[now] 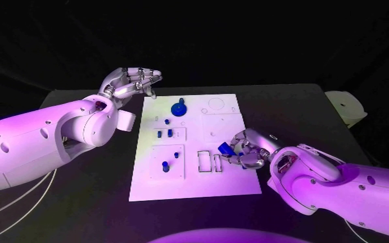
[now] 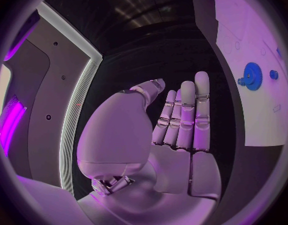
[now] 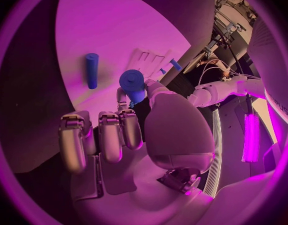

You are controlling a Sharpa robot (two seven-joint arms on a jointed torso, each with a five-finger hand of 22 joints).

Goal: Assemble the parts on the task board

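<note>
I read no brand, label or writing on any item; the marks on the task board [image 1: 235, 184] are outlines and recesses only, and too small to make out further. The board is a white plate lying flat at the centre of the black table [image 1: 81, 198], with darkness beyond the far edge.

My right hand [image 1: 247, 152] sits over the board's edge at about 3 o'clock from its centre. It pinches a blue part [image 1: 226, 149] between thumb and a finger, the other fingers curled in below; the wrist view shows the same blue part [image 3: 133, 81] as a short round piece at the fingertips. I believe it is clear of the board surface, though the view is poor on that point.

My left hand [image 1: 130, 83] is off the board's far corner, at about 11 o'clock, above the table. Its fingers [image 2: 186, 115] are straight, side by side, the thumb apart, and it holds nothing.

On the board: a blue gear [image 1: 178, 108] near 12 o'clock, small blue pegs [image 1: 164, 134] at about 10 o'clock, and a further blue peg [image 1: 165, 166] at 8 o'clock. The right wrist view shows a blue cylinder [image 3: 92, 70] lying on the board, apart from the hand.
</note>
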